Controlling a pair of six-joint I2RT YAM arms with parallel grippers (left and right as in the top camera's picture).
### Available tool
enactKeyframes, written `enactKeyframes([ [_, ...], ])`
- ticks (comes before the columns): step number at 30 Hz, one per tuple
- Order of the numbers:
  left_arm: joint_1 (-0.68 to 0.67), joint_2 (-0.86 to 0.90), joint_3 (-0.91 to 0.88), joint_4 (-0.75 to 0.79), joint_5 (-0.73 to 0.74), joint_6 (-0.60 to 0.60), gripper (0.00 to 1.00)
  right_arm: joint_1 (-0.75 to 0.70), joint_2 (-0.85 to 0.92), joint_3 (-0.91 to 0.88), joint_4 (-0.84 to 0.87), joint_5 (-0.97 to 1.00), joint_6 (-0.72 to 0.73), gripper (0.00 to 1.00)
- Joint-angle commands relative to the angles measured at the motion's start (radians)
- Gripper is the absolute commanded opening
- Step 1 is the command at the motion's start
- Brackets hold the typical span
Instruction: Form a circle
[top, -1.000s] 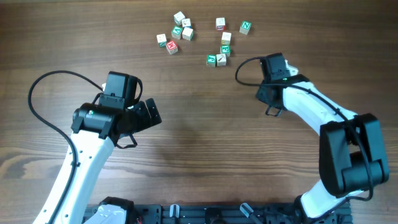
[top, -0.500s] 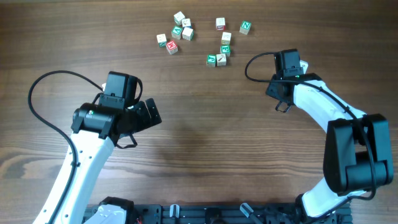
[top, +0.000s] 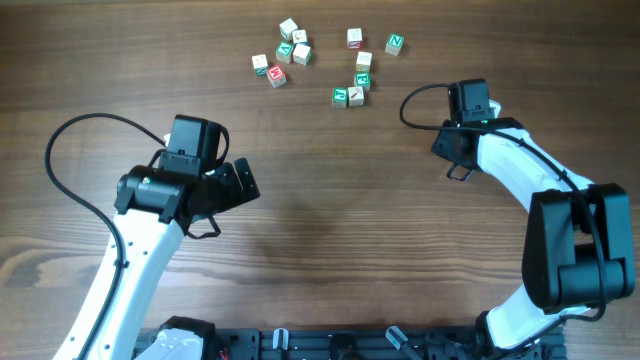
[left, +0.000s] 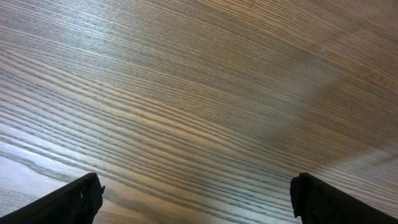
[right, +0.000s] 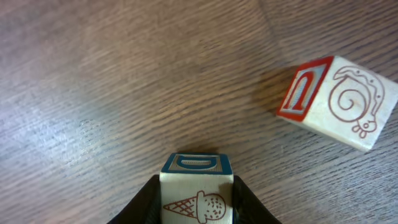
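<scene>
Small wooden letter cubes lie at the table's far edge in the overhead view, and they form no full circle. A tight group of four cubes (top: 352, 90) with green and pale faces sits nearest my right gripper (top: 466, 100). In the right wrist view, the right gripper (right: 196, 208) is shut on a cube (right: 196, 171) with a blue D on top and an ice-cream cone on its side, just above the wood. My left gripper (top: 240, 184) hangs over bare wood at mid-left, and the left gripper (left: 196, 199) is open and holds nothing.
A loose cube (right: 336, 102) with a red letter and a snail drawing lies tilted to the right of the held cube. More cubes (top: 285, 52) are scattered at the far left of the group, and a single green one (top: 395, 44) lies apart.
My right arm has carried its cube to the right and slightly toward the far edge. The left arm and the cubes on the table have not moved.
</scene>
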Motion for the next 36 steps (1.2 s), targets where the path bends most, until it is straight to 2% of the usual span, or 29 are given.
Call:
enactKeyframes([
  [1, 0.008, -0.002, -0.003, 0.0, 0.008, 0.005, 1.0, -0.001, -0.014, 0.013, -0.024, -0.017, -0.037, 0.22],
  [6, 0.008, -0.002, -0.003, 0.0, 0.008, 0.005, 1.0, -0.001, -0.014, 0.013, -0.014, 0.002, -0.029, 0.22],
  [9, 0.008, -0.002, -0.003, 0.0, 0.008, 0.005, 1.0, -0.001, -0.014, 0.013, -0.014, 0.027, 0.026, 0.22],
  [36, 0.008, -0.002, -0.003, 0.0, 0.008, 0.005, 1.0, -0.056, -0.014, 0.013, 0.014, 0.043, 0.016, 0.24],
])
